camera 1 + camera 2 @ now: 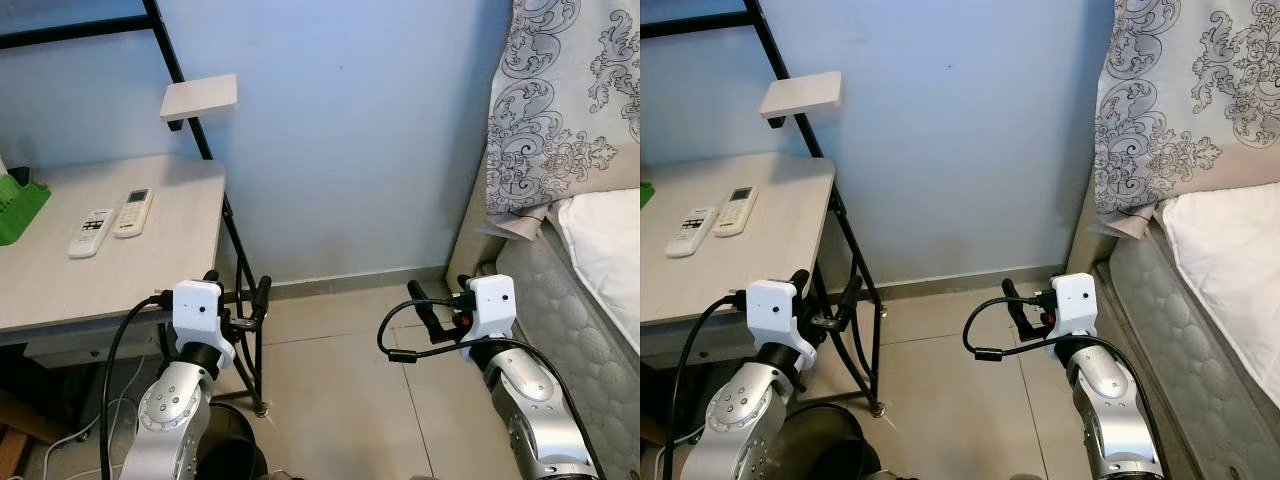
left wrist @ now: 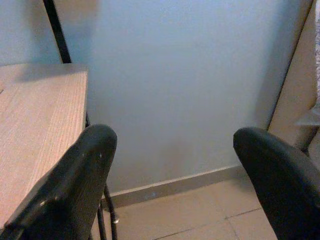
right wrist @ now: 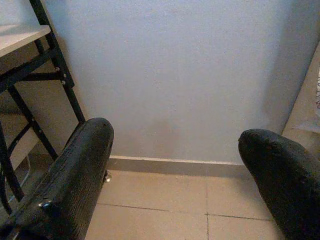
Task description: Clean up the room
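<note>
At the far left edge of the pale wooden tabletop (image 1: 150, 240), a bright green plastic object (image 1: 18, 208) is lying, and two white remote controls (image 1: 110, 222) are resting side by side nearer the middle; their button markings are too small to read. The left gripper (image 1: 237, 297) is hovering just off the tabletop's right front corner, jaws spread wide and holding nothing. The right gripper (image 1: 437, 297) is hanging over the beige tiled floor (image 1: 340, 380), jaws likewise wide apart and empty, beside the quilted grey mattress (image 1: 570, 320) with its white pillow (image 1: 605, 245).
</note>
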Available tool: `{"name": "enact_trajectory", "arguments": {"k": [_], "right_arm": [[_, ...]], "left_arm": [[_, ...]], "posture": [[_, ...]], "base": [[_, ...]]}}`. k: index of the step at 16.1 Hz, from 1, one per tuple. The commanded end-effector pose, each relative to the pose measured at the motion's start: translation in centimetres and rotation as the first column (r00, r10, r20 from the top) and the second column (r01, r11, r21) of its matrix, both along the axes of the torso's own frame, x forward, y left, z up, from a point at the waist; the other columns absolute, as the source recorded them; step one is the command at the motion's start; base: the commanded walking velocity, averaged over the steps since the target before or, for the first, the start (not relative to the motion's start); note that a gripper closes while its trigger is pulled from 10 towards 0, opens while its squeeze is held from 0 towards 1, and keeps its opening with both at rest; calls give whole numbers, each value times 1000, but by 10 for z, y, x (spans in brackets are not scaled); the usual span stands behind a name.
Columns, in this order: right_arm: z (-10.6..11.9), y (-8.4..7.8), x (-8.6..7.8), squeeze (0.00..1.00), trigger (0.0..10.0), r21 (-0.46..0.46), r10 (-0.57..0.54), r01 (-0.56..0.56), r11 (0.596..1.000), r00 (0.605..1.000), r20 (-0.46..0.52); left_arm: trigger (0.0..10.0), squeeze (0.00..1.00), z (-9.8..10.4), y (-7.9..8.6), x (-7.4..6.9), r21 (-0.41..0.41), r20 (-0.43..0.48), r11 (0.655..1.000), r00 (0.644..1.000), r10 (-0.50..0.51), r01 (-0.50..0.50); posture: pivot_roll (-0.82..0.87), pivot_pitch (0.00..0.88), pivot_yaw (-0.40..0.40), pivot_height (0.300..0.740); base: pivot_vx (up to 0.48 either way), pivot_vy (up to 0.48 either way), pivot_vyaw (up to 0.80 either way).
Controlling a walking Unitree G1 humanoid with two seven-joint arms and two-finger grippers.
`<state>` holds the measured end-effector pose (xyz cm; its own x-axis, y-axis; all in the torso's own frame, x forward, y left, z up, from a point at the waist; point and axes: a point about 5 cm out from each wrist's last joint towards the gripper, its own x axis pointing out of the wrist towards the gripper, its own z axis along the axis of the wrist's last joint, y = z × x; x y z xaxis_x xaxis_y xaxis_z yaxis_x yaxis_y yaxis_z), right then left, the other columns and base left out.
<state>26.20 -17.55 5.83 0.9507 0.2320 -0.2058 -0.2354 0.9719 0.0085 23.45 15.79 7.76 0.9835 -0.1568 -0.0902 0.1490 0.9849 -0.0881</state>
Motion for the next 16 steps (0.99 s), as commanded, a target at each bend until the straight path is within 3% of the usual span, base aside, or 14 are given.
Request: {"name": "enact_trajectory", "arguments": {"k": [1, 2, 3, 8, 12, 13, 16], "right_arm": [[3, 24, 26, 0, 10000, 49, -43, 44, 998, 999, -30], [9, 24, 36, 0, 10000, 99, -64, 63, 993, 998, 8], [11, 26, 38, 0, 10000, 111, -67, 64, 992, 998, 17], [13, 28, 41, 0, 10000, 86, -54, 50, 995, 998, 42], [3, 5, -2, 0, 10000, 66, -67, 65, 996, 998, 16], [2, 5, -3, 0, 10000, 75, -84, 83, 994, 996, 14], [13, 18, 17, 0, 10000, 51, -68, 65, 997, 996, 61]], "left_arm": [[10000, 0, -5, 8, 19, -78, -76, 995, 996, 53, -59], [10000, 0, 8, 16, 36, -68, -33, 993, 995, 92, -94], [10000, 0, 11, 19, 39, -68, -22, 992, 994, 104, -106], [10000, 0, 14, 23, 33, -57, 5, 993, 995, 101, -101], [10000, 0, 19, 19, -6, -26, 3, 1000, 1000, 2, -2], [10000, 0, 21, 16, -4, -24, 13, 1000, 1000, -13, 13], [10000, 0, 27, 7, 13, 7, 44, 999, 998, -46, 46]], "posture": [[-135, 0, 79, 740], [-135, 0, 79, 740], [-134, 0, 82, 740], [-138, 0, 78, 740], [-127, 0, 73, 740], [-143, 0, 89, 740], [-149, 0, 97, 740]], "base": [[0, 0, 0], [0, 0, 0], [0, 0, 0], [0, 0, 0], [0, 0, 0], [0, 0, 0], [0, 0, -237]]}}
